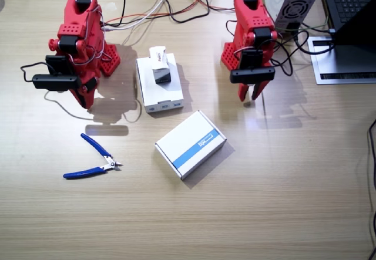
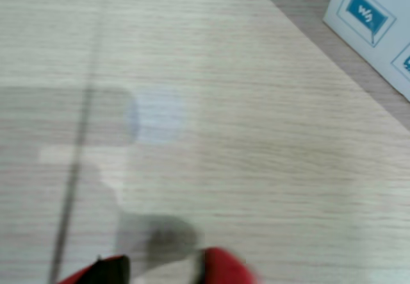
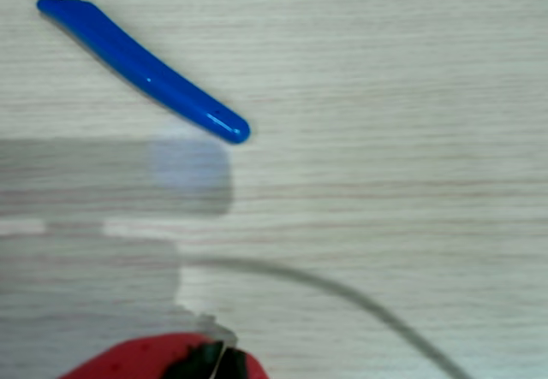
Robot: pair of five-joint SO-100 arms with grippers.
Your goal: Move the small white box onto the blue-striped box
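On the pale wooden table (image 1: 282, 201), the small white box (image 1: 160, 64) lies on top of a plain white flat box (image 1: 158, 84). It is a tiny oblong carton with a dark end. The blue-striped box (image 1: 191, 142) sits apart from it, nearer the front, flat on the wood and turned at a slant. It is smooth white card with a light-blue stripe.

Blue-handled cutters (image 1: 94, 159) lie near the right arm (image 1: 76, 43). Their shiny plastic handle shows in a wrist view (image 3: 145, 71).

Both arms are red plastic and folded up. The left gripper (image 1: 251, 93) points down at the table and holds nothing; I cannot tell if its claw is closed. The right gripper (image 1: 87, 98) holds nothing too, and its claw is also too hidden to tell.
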